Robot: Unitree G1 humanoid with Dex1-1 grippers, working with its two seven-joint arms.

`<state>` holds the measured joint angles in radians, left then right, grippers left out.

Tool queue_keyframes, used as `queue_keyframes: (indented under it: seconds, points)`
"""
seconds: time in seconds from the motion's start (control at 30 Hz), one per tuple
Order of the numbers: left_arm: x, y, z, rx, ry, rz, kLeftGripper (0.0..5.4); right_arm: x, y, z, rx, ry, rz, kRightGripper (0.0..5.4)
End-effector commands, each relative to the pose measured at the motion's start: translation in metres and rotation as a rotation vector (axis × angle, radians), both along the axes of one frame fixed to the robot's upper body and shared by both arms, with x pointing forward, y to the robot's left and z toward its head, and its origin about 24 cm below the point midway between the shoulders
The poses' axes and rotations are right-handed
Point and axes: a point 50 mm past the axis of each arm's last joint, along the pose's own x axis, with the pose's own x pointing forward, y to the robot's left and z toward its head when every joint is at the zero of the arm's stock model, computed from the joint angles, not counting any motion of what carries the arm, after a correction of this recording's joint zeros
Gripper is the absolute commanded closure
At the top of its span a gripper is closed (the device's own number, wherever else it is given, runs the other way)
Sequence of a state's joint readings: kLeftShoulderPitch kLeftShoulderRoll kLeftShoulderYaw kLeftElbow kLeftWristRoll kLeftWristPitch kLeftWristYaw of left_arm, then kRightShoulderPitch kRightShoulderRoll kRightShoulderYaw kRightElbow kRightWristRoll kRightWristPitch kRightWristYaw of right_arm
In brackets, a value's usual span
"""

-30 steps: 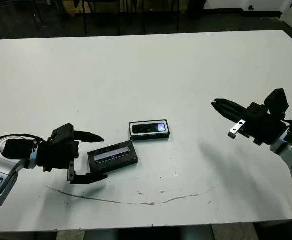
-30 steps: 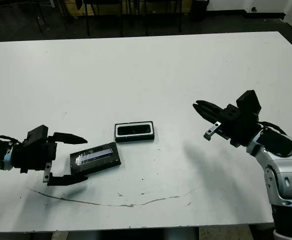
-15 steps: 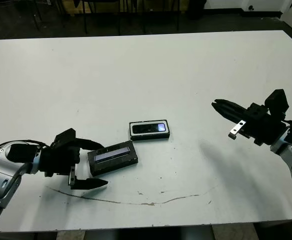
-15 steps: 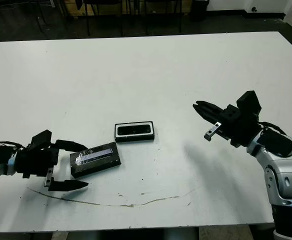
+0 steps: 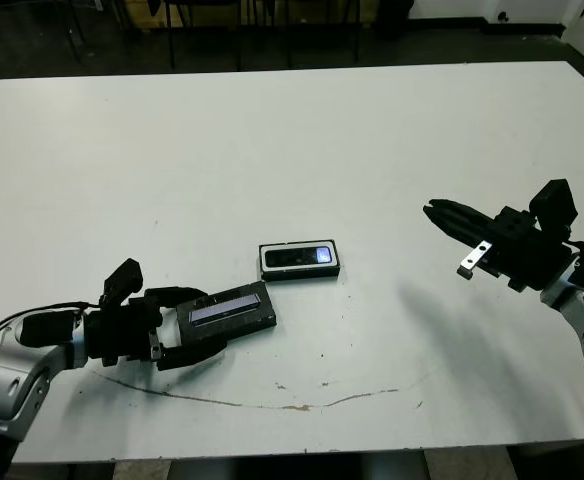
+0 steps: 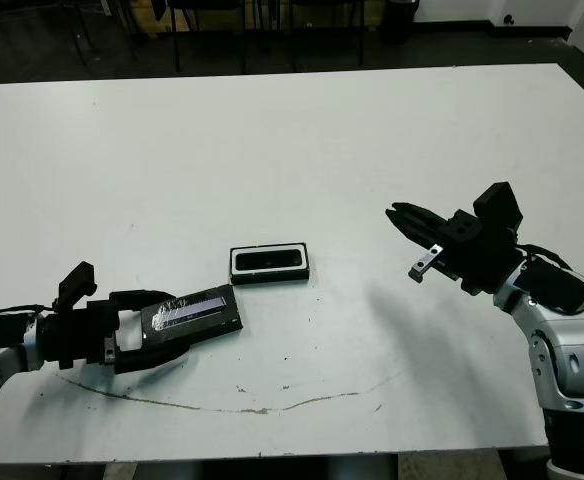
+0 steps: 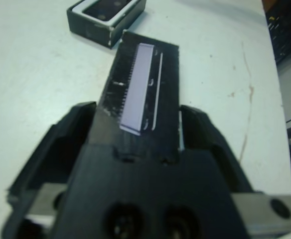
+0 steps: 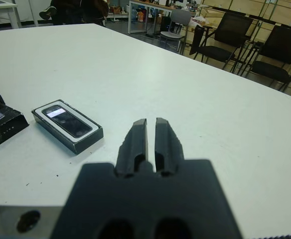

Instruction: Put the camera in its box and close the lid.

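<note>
From the head view we see the box (image 5: 299, 259) near the middle of the white table (image 5: 292, 150), with the camera (image 5: 299, 256) lying inside it. The lid (image 5: 226, 312) lies just beside the box, off it, on the side toward our left arm. Our left gripper (image 5: 184, 322) has its fingers spread around the lid's near end; our right gripper (image 5: 442, 212) hovers well apart from the box.

In the left wrist view, our fingers (image 7: 68, 134) flank the lid (image 7: 140, 94) on both long sides, whether touching we cannot tell; the box (image 7: 105, 17) sits beyond.

In the right wrist view, our fingers (image 8: 136, 142) are nearly together, holding nothing, with the box (image 8: 68, 124) resting on the table ahead.
</note>
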<state>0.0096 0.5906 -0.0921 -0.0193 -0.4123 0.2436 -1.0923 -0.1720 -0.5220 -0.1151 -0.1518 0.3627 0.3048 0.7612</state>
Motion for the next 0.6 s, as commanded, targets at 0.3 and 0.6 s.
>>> queue_keyframes:
  seconds: [0.3, 0.6]
  points:
    - [-0.003, 0.003, 0.001, -0.012, 0.011, -0.042, 2.62, -0.002, -0.003, -0.005, -0.009, 0.021, -0.014, 5.4]
    - [0.003, 0.007, 0.019, -0.037, -0.084, 0.121, 2.62, -0.001, -0.002, -0.005, -0.005, 0.026, -0.009, 5.4]
